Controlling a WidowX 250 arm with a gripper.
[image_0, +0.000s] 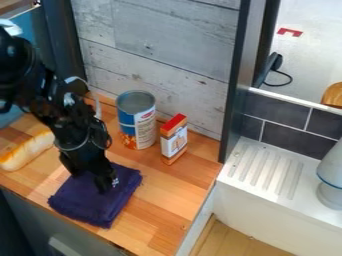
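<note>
"Light wood counter (163, 207) is running along a grey plank wall (174, 35); a white ribbed drainboard (264, 170) is standing to its right. What is the camera view showing of the cloth (110, 211)?"

"Cloth: dark purple, folded into a thick, roughly square pad with a rough edge. It is lying flat near the counter's front edge."

"Count of items?"

"One cloth, one can (137, 122) with a blue-and-white label, one orange-and-white box (174, 140) with a red top, one bread loaf (27, 150). Can and box are standing upright side by side behind the cloth; the loaf is lying at the left."

"End effector status?"

"Gripper (101, 184) is pointing down at the cloth, apparently touching its upper face. Degree of opening: cannot tell. Hold on the fabric: cannot tell."
</note>
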